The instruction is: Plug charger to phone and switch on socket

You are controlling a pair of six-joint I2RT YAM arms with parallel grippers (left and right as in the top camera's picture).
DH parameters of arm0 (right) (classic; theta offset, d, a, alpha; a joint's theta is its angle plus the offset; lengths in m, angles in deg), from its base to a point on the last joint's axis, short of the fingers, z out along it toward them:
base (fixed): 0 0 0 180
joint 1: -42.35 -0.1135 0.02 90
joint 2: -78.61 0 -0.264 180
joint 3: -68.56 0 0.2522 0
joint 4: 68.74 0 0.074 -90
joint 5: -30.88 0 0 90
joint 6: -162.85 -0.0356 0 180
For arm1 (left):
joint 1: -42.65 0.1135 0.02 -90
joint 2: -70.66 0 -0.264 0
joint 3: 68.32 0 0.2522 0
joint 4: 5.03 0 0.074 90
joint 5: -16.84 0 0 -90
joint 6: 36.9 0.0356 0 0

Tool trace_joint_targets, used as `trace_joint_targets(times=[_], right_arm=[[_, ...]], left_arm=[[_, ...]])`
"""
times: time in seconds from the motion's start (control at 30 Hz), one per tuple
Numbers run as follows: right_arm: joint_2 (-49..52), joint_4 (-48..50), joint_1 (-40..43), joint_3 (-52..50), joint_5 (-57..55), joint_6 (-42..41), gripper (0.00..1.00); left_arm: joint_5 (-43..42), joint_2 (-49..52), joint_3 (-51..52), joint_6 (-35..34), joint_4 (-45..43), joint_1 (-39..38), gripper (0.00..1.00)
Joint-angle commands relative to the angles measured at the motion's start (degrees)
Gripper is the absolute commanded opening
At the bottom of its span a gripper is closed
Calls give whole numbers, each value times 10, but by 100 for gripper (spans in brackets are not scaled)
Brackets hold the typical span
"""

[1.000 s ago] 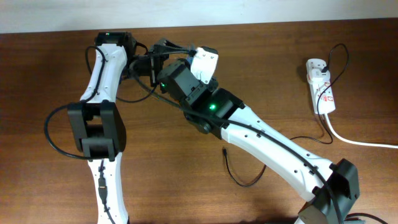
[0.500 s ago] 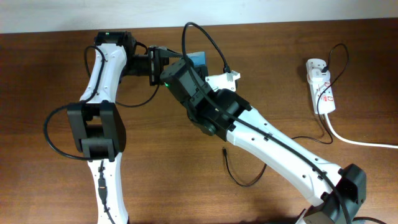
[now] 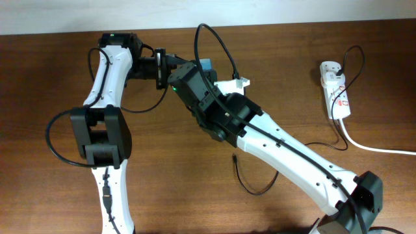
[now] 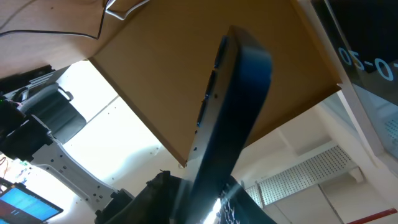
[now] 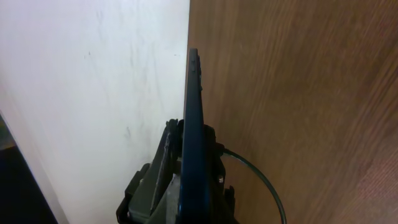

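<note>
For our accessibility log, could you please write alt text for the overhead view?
The left arm and right arm meet at the far side of the wooden table, a blue corner of the phone showing between them. The white socket lies at the right, and the free tip of the charger rests on the table near the middle.

Two robot arms: left arm (image 3: 107, 71), right arm (image 3: 286, 153); one phone (image 3: 206, 64), edge-on in both wrist views (image 4: 230, 124) (image 5: 191, 137); one socket (image 3: 336, 88), with one plug (image 3: 331, 69) seated in it; one charger (image 3: 249, 191); one thick white cord (image 3: 370, 146); one wooden table (image 3: 52, 78)
</note>
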Motion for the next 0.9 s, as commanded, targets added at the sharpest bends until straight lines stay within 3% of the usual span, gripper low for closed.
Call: trace_joint_targets(times=[0.0,0.17,0.27,0.3,0.33,0.37,0.43,0.47,0.53,0.63,0.73,0.8,0.87], right_arm=[[-24,4,0,11,11,2,4],[-24,4,0,11,11,2,4],[-24,4,0,11,11,2,4],[-24,4,0,11,11,2,9],[-24,4,0,11,11,2,21],[-24,4,0,11,11,2,26],[-24,4,0,11,10,2,55],[-24,4,0,11,10,2,61],[-25,3,1,11,0,11,87],[-26,-1,1,11,-83,91,98],[-47,-54,10,11,-103,102,98],[-83,-136,42,11,-102,114,98],[-126,-222,89,11,-100,332,98]], left_arm=[[-8,-25,-11,0,1,2,28],[-8,-25,-11,0,1,2,19],[-8,-25,-11,0,1,2,6],[-8,-25,-11,0,1,2,0],[-8,-25,-11,0,1,2,0],[-8,-25,-11,0,1,2,0],[-8,-25,-11,0,1,2,0],[-8,-25,-11,0,1,2,0],[-8,-25,-11,0,-6,2,0],[-7,-25,-11,0,-34,2,0],[-5,-25,-11,0,-78,2,0],[44,-25,-11,1,-122,2,0],[102,-25,-11,42,-178,2,0]])
